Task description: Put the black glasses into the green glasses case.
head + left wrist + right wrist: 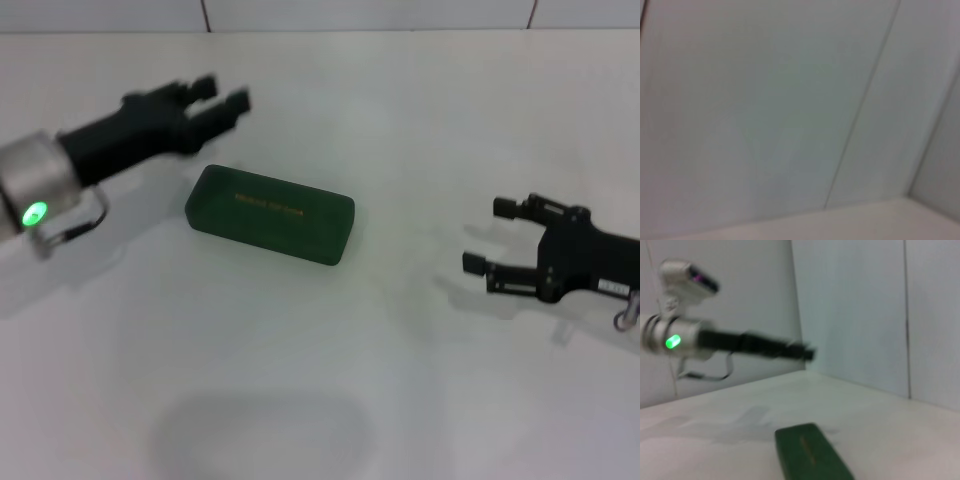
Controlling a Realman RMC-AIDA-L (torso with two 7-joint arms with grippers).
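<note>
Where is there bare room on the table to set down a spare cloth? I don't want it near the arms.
The white table is bare in front of the closed green glasses case, and between the case and the right gripper. It is tighter behind the case's left end, where the left gripper hangs open.

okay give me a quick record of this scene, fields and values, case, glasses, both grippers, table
green glasses case: lid shut, lying flat on the table, gold lettering on top
black glasses: not visible in any view
left gripper: open, raised above the table behind the case's left end, holding nothing
right gripper: open, off to the right of the case, apart from it, holding nothing
table: white surface, white wall behind
task state: case closed, glasses either inside or out of view, cannot tell
</note>
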